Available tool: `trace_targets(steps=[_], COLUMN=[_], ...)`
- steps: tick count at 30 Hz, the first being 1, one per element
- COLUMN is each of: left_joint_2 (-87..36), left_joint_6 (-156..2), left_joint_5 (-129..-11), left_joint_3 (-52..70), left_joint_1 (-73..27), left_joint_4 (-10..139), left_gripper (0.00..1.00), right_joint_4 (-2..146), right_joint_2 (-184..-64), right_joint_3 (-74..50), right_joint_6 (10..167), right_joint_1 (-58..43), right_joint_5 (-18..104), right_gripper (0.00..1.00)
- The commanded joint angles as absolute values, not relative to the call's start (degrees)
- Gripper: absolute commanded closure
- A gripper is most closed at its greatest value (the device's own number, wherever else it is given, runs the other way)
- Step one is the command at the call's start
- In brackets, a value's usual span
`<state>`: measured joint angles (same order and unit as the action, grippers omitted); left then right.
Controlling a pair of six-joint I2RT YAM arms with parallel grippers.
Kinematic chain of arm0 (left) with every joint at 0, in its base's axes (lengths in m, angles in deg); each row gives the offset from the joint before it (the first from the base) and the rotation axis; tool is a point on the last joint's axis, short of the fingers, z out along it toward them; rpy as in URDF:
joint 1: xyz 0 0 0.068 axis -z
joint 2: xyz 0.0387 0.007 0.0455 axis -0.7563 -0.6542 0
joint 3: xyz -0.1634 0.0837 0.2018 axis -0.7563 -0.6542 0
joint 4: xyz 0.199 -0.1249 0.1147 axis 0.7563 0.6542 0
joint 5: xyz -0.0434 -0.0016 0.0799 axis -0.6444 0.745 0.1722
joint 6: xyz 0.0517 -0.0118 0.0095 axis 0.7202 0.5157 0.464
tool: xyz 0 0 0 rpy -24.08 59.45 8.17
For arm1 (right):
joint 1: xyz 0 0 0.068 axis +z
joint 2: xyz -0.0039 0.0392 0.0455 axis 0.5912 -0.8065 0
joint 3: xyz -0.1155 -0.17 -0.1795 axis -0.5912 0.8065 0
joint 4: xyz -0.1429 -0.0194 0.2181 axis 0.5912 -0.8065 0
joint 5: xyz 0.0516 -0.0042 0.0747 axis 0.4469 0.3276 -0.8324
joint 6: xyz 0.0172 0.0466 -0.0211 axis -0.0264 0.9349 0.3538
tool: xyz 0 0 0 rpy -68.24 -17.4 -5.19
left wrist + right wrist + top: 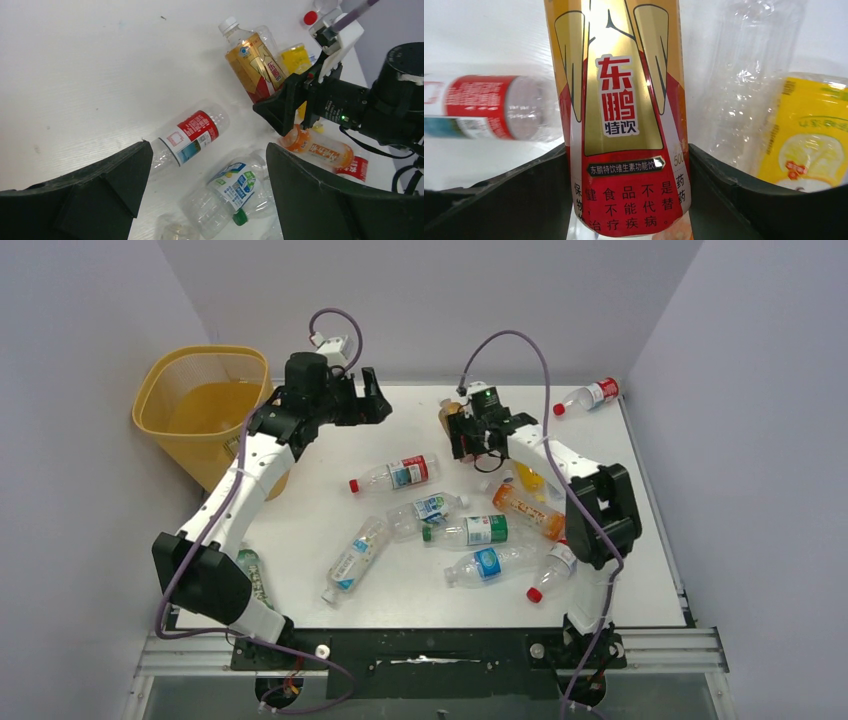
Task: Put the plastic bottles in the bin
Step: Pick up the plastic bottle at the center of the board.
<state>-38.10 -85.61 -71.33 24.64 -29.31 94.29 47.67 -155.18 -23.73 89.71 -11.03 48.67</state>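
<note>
At the far centre of the white table (420, 435), your right gripper (468, 437) is clamped on a gold-and-red labelled plastic bottle with a white cap (619, 100). One black finger presses each side of the lower label. My guess is that this spot was chosen because the body there is straight-sided, so flat pads seat squarely.

- Whether the bottle is off the table yet: cannot tell, since the wrist view is filled by the label.
- Left gripper (368, 400): jaws wide apart, nothing between them. It hovers over the far-left table edge, just beside the tall yellow-orange mesh bin (190, 450). Likely parked there to leave the right arm room, or to take the next bottle.
- Bin stands off the table's far-left corner, well apart from the held bottle — you face a long carry across.
- Loose on the table: a clear red-label bottle (395, 473), a green-capped clear bottle (470, 531), a blue-label clear bottle (487, 562) and an orange bottle (527, 510), all lying on their sides mid-table.
- Task is at an early stage — most bottles are uncollected.
</note>
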Motion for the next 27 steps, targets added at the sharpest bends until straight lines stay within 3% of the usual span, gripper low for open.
trace_targets(steps=[1,10,19,27], left_joint_2=[-37.8,-35.7,-32.9,-31.4], left_joint_6=[-90.2,-102.1,-105.3,-105.8], left_joint_5=[-76.9,-83.3,-78.6,-73.7], left_joint_3=[23.5,16.6,10.8,7.9], left_joint_1=[-29.0,-28.7,-24.8,-22.6], left_joint_4=[85.9,71.6,66.7,65.7], left_gripper=[0.15,0.15,0.15,0.15], right_joint_4=[52.5,58.3,63.4,63.8], right_joint_2=[-144.7,-132.8,-126.9,-126.7], right_joint_3=[-21.8,-15.0,-8.8,-7.5], right_joint_6=[92.6,99.9,104.9,106.7], right_joint_1=[-11.0,-9.4,0.4,1.5], right_joint_5=[45.1,36.6,46.6,48.5], right_gripper=[0.50,0.49,0.48,0.49])
